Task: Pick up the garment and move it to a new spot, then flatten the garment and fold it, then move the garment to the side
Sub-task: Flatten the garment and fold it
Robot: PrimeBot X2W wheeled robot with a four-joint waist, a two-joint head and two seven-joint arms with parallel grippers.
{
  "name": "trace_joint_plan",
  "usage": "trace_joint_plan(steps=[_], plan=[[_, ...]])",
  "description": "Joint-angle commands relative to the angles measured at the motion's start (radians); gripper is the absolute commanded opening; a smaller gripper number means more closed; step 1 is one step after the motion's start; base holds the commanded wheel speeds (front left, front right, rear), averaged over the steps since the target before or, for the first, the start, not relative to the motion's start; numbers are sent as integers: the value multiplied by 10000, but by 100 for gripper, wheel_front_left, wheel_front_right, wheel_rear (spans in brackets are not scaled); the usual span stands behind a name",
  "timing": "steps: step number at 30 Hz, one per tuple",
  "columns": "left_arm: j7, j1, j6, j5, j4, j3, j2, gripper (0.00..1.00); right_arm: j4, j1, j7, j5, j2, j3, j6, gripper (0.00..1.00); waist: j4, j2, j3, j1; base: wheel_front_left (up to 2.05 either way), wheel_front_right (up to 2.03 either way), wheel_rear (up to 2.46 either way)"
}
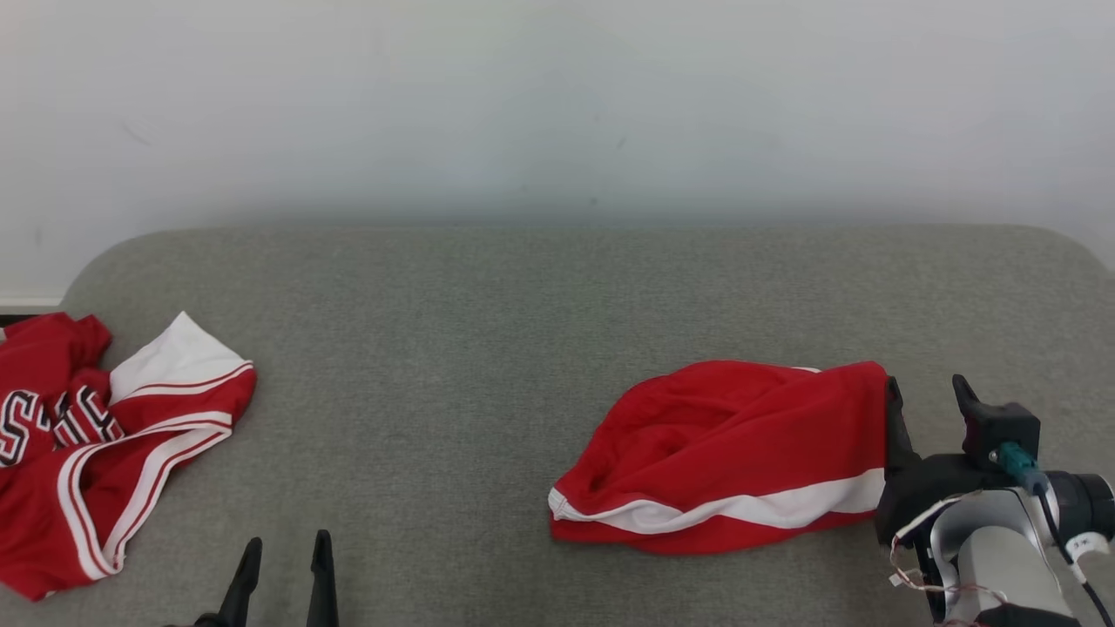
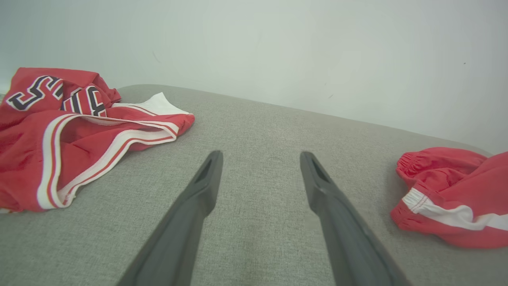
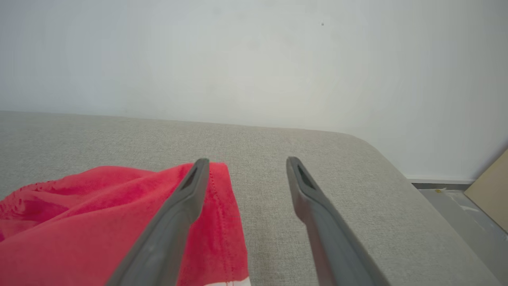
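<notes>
Rumpled red garment [image 1: 732, 453], white stripe

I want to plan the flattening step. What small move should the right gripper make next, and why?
Probably shift the right gripper slightly toward the red shorts. It is open, its gap over the bare grey cushion, just beside the shorts' edge, and the shorts lie bunched, not flat.

Our left hand [image 1: 288, 538] sat low, fingers spread wide; our right hand [image 1: 924, 387] reached farther forward on its pale forearm [image 1: 1002, 557], fingers likewise parted.
</notes>
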Motion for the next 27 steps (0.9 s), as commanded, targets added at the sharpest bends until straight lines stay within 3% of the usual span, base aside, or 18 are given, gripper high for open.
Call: trace_joint_plan(steps=[1,5,6,13,27], plan=[[-8,-67,26,-27,-38,33,0,100,-38,109,-47,-94,32,-3,-26,100,-140,-1,-34,0,0,0,0],[-8,-35,52,-32,-131,259,0,100,-1497,1090,-387,311,146,829,-26,100,-563,-1,-107,0,0,0,0],[-8,-22,62,-32,-178,334,-2,100,-2393,1559,-394,869,152,1513,-26,100,-722,-1,-134,0,0,0,0],[-8,64,109,15,-313,425,3,100,-4404,3151,-386,1725,145,2813,-26,100,-1040,-1,-259,0,0,0,0],[-8,443,165,269,-184,168,0,100,-4987,4678,-388,2202,144,3522,-26,100,-1041,-1,-580,0,0,0,0]])
